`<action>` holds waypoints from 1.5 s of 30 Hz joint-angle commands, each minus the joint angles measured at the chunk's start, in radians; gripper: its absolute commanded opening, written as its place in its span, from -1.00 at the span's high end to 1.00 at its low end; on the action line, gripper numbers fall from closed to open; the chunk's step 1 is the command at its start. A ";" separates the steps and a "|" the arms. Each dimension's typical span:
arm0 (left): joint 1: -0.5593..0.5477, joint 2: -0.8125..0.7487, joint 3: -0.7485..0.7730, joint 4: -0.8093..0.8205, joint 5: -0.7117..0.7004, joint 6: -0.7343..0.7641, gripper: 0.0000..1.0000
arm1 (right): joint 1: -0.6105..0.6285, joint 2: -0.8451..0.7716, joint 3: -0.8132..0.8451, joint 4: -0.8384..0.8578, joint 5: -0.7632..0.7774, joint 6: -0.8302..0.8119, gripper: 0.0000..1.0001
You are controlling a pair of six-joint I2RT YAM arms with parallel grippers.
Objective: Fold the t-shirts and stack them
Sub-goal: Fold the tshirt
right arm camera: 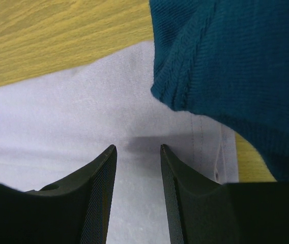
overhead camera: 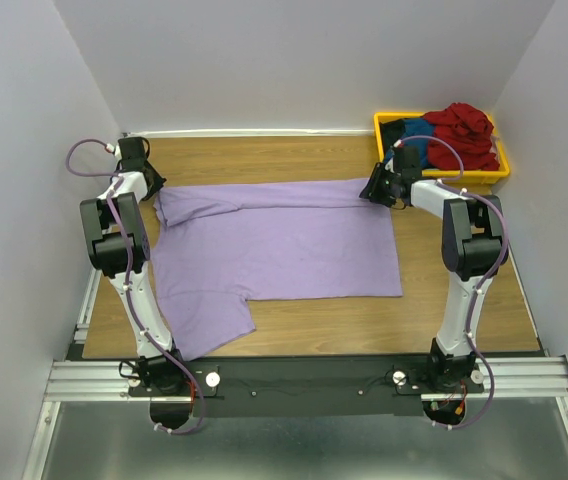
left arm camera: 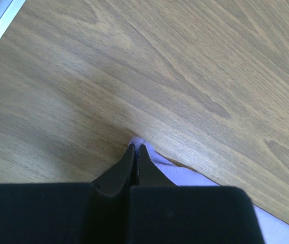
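The lavender t-shirt [overhead camera: 284, 245] lies spread flat across the middle of the wooden worktop [overhead camera: 364, 320]. At its upper-left corner the left fingers [left arm camera: 136, 152] are pressed together, pinching the cloth's edge. At its upper-right corner the right fingers [right arm camera: 106, 173] are spread above the lavender fabric, with a blue t-shirt [right arm camera: 236, 61] hanging just beside them. A dark red t-shirt [overhead camera: 469, 130] is heaped in the yellow bin [overhead camera: 494, 176] at upper right.
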 commanded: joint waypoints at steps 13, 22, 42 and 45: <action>0.006 -0.039 -0.013 0.043 -0.019 0.057 0.99 | 0.005 0.062 0.234 -0.093 0.010 -0.075 0.17; 0.006 -0.037 -0.011 0.036 -0.024 0.066 0.99 | 0.010 0.193 0.336 -0.093 0.082 -0.076 0.31; 0.042 -0.046 0.002 -0.015 -0.091 0.057 0.98 | 0.010 0.266 0.337 -0.093 0.270 -0.076 0.34; 0.029 -0.055 0.007 -0.006 -0.080 0.074 0.75 | 0.012 0.259 0.355 -0.093 0.218 -0.087 0.34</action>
